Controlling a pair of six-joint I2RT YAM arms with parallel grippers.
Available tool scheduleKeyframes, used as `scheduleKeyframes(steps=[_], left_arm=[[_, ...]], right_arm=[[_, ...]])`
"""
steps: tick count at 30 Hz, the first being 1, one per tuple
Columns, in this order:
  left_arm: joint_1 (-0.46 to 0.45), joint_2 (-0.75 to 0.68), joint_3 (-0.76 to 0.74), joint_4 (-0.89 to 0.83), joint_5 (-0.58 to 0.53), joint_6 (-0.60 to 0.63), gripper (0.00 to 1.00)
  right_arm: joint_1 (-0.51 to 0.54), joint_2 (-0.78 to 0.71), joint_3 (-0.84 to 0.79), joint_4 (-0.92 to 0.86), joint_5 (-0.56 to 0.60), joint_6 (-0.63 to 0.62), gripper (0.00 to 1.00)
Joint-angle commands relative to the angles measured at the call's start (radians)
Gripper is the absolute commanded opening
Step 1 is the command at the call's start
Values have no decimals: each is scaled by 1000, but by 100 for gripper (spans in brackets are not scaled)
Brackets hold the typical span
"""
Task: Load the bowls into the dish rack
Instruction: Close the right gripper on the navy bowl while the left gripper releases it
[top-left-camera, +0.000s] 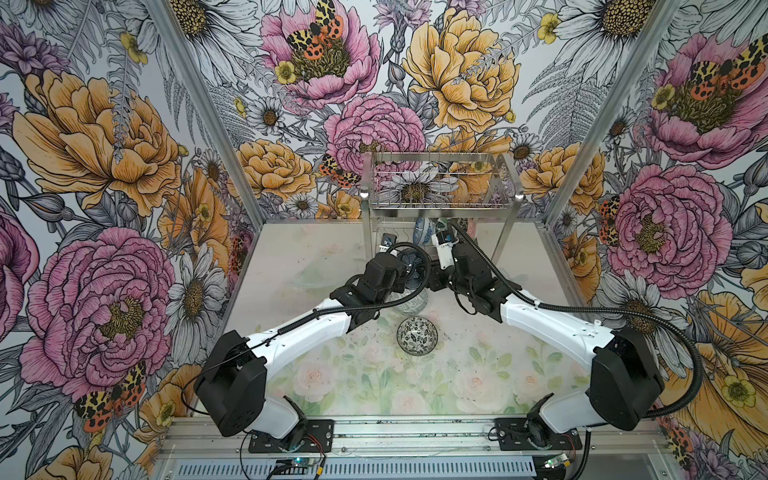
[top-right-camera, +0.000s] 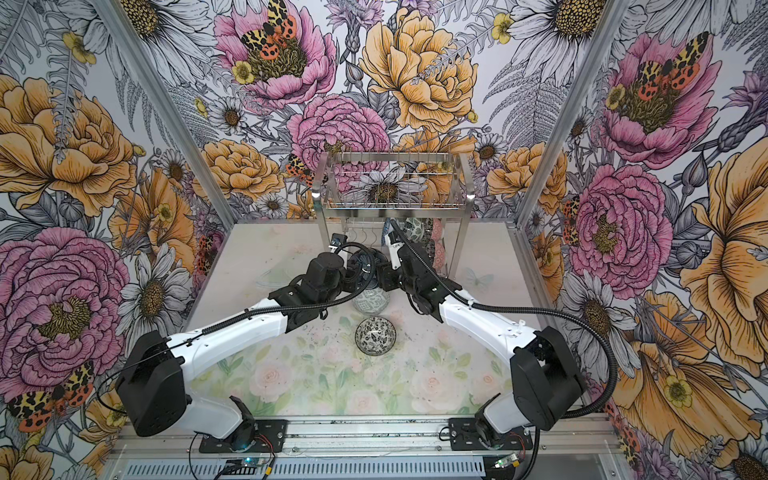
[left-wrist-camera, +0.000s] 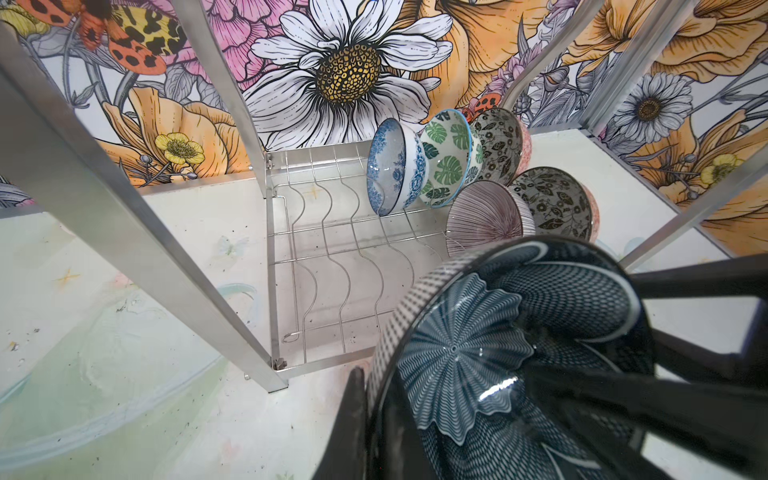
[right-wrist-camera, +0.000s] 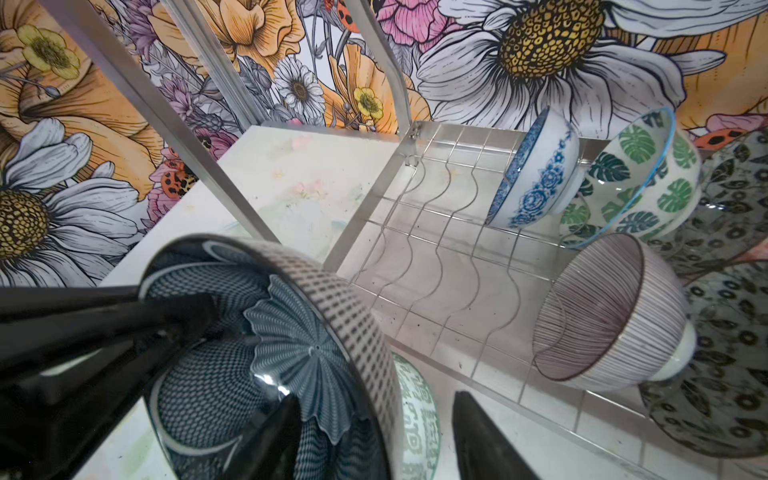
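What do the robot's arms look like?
The left arm and right arm have smooth white shells with chunky black joints. A ribbed black cable runs along each. The pincer fingers are black and pointed.

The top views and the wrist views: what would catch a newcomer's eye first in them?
The loud floral wallpaper on all three walls comes first. Next, the left arm and the right arm meet before the dish rack at a dark blue bowl. Five patterned bowls stand on edge in the rack's lower tier.
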Motion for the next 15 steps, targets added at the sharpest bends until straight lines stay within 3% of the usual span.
scheduleKeyframes(steps=[1, 9, 15], left_arm=[[5, -50, -10, 95, 24, -6, 0], [6, -69, -31, 119, 27, -9, 0], [10, -79, -42, 116, 25, -11, 0]], right_arm=[[3, 18, 40, 54, -25, 27, 41], [4, 18, 42, 47, -24, 32, 2], [3, 3, 43, 31, 0, 12, 0]])
